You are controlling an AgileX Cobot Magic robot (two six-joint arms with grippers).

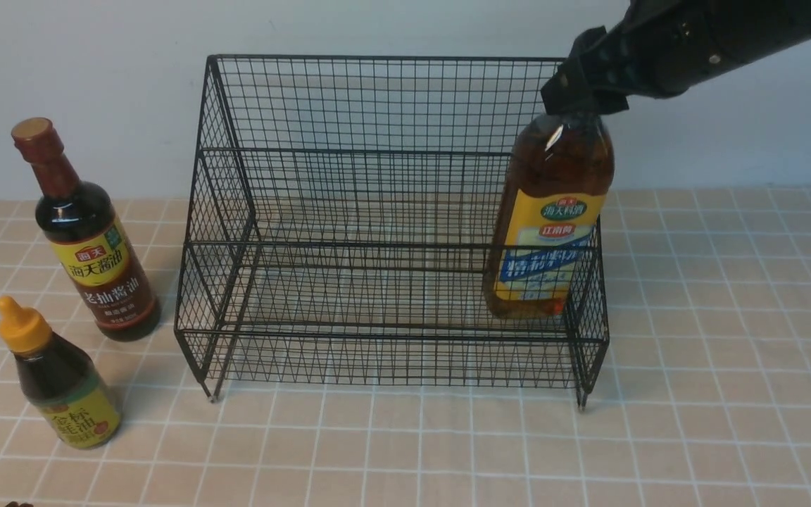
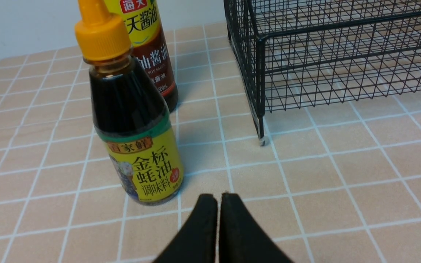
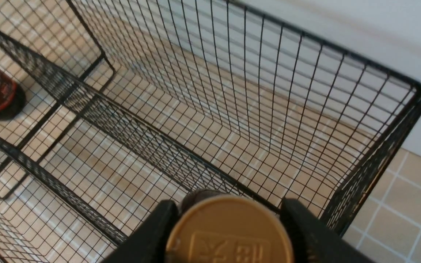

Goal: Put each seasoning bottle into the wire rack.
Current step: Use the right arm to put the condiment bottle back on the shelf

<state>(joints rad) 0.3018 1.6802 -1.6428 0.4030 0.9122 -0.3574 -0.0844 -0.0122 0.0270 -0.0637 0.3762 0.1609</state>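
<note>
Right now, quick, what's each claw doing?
Left claw: closed, holding nothing.
Right claw: closed on the amber bottle, gripping its tan cap.

Reads 海天酱油, 老抽酱油 and SOY SAUCE on tall soy bottle, nine o'clock from wire rack. Reads 百家鲜, 金标蚝油, 调味料 on small bottle, eight o'clock. Reads 海天料酒, 精制料酒 on amber bottle, three o'clock inside wire rack. Embossed characters on tan cap unreadable.
</note>
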